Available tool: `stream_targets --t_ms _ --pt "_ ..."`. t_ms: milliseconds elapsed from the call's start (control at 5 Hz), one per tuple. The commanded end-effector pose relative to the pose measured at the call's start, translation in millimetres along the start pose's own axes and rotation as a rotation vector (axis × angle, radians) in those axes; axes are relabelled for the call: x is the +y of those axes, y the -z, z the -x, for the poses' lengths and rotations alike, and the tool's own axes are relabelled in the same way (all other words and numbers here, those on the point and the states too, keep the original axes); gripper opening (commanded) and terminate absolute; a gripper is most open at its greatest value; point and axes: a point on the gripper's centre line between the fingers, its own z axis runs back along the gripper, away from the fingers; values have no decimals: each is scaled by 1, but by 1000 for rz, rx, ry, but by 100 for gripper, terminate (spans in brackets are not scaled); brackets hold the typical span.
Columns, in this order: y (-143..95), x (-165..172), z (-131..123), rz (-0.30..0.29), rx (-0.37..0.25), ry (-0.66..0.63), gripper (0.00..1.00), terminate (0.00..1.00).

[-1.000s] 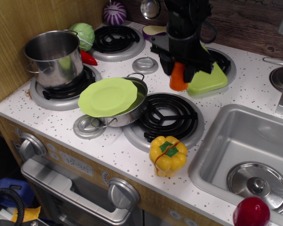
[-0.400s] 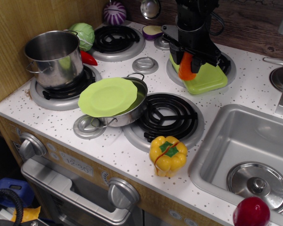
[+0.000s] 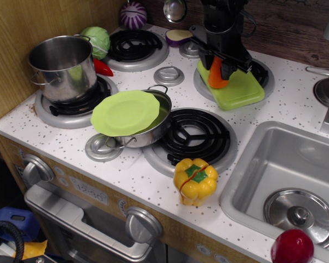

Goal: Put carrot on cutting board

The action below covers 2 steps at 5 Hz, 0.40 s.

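Observation:
The orange ridged carrot stands upright between my gripper's black fingers, its lower end at or just above the lime-green cutting board. The board lies on the back right burner. My gripper is shut on the carrot, reaching down from the black arm at the top. Whether the carrot touches the board I cannot tell.
A round lime-green plate rests on a small pan. A steel pot stands on the left burner. A yellow bell pepper sits near the front edge. The sink is to the right, with a red ball.
My gripper has carried the carrot back and to the right, from beside the board's front left edge to over the board, and has lowered it.

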Motion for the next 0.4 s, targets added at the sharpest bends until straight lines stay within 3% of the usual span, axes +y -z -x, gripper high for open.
stream_targets --t_ms 0,200 --pt "-7 7 -23 -35 -79 5 0 0" --pt "-8 5 -28 -50 -100 24 100 0"
